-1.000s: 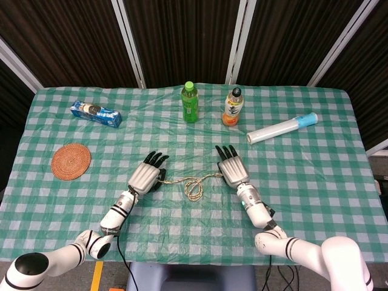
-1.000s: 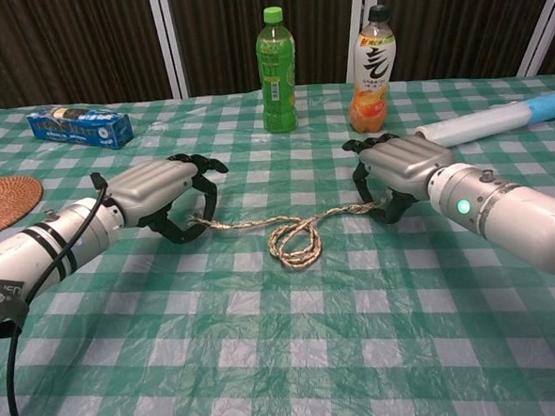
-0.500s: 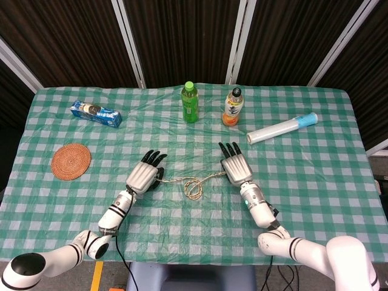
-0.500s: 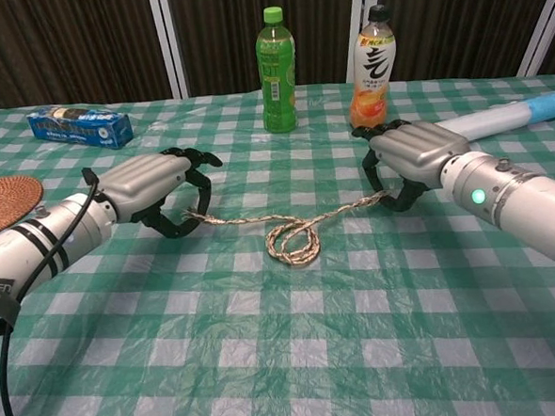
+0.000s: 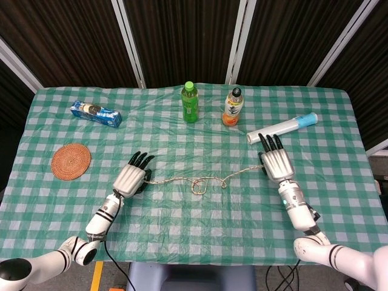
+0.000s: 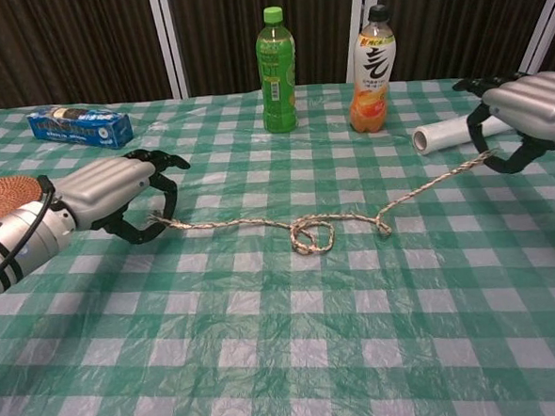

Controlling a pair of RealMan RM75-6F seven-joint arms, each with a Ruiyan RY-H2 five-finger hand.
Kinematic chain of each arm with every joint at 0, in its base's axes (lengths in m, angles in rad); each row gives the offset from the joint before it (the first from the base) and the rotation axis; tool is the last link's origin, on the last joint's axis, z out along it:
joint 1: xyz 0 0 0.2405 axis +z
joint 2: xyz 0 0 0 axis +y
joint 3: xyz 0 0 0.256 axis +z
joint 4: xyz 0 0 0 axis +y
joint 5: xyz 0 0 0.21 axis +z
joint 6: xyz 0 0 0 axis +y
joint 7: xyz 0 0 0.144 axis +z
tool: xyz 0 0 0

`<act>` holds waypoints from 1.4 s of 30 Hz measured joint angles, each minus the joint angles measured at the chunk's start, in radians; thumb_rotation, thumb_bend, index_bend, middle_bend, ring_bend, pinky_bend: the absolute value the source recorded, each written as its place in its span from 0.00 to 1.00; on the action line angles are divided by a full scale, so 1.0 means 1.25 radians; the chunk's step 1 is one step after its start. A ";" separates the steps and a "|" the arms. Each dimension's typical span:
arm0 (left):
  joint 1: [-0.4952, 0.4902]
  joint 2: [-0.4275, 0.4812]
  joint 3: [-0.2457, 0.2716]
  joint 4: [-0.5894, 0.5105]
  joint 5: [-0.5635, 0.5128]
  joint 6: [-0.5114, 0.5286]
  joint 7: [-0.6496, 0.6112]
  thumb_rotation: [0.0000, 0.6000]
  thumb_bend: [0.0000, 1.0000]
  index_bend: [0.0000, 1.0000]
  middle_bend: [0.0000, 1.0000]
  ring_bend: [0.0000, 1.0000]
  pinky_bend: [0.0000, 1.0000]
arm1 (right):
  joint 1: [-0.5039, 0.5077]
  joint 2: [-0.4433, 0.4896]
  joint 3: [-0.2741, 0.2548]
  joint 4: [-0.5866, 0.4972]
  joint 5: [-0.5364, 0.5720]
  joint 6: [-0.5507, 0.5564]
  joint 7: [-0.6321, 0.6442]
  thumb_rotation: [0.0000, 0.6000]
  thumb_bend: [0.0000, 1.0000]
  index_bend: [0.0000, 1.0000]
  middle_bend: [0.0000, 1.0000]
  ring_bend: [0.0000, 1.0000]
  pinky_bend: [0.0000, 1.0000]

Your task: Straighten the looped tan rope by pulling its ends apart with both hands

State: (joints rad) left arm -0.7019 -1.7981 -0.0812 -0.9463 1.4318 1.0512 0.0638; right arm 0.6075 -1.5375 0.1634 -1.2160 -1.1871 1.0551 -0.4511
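Spanning the frame: counter [image 5: 315, 200] in green check cloth. Left hand [image 5: 129, 179] at centre-left and right hand [image 5: 276, 165] at centre-right are well apart, each with fingers clamped on one end of the tan rope [image 6: 250, 224], presumably so tension runs along it. The rope lies across mid-counter between them; its right part lifts off the cloth toward the right hand, which sits at the chest view's upper right edge, arm cut off. A small loop [image 6: 310, 235] and a kink [image 6: 382, 227] remain near centre, so my read is it's not straight yet. Exact finger contact on the rope ends is hidden under the palms. Behind: green bottle [image 5: 190, 102], orange drink bottle [image 5: 232, 107], white roll [image 5: 282, 128], blue box [image 5: 95, 113], woven coaster [image 5: 71, 160].
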 measured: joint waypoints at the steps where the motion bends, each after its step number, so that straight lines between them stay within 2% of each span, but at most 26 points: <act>1: 0.004 0.004 0.003 -0.003 0.001 0.004 0.004 1.00 0.50 0.68 0.09 0.00 0.03 | -0.009 0.011 -0.006 -0.004 -0.003 0.005 0.006 1.00 0.68 0.81 0.08 0.00 0.00; 7: 0.026 0.031 0.015 -0.014 0.007 0.021 0.028 1.00 0.50 0.68 0.09 0.00 0.03 | -0.066 0.063 -0.036 -0.017 -0.025 0.049 0.051 1.00 0.68 0.81 0.08 0.00 0.00; 15: 0.057 0.074 0.025 -0.015 0.008 0.040 0.032 1.00 0.50 0.68 0.09 0.00 0.03 | -0.129 0.098 -0.065 0.014 -0.042 0.075 0.125 1.00 0.68 0.81 0.08 0.00 0.00; 31: 0.090 0.089 0.028 0.041 -0.011 0.025 0.006 1.00 0.49 0.68 0.10 0.00 0.03 | -0.176 0.097 -0.066 0.110 -0.029 0.050 0.219 1.00 0.68 0.81 0.08 0.00 0.00; 42: 0.122 0.074 0.033 0.126 -0.027 -0.001 -0.048 1.00 0.49 0.68 0.10 0.00 0.03 | -0.193 0.068 -0.060 0.238 -0.016 -0.009 0.290 1.00 0.68 0.81 0.08 0.00 0.00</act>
State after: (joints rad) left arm -0.5492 -1.7058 -0.0395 -0.7885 1.3981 1.0498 0.0038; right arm 0.3662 -1.4520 0.0882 -0.9180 -1.2077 1.0442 -0.0882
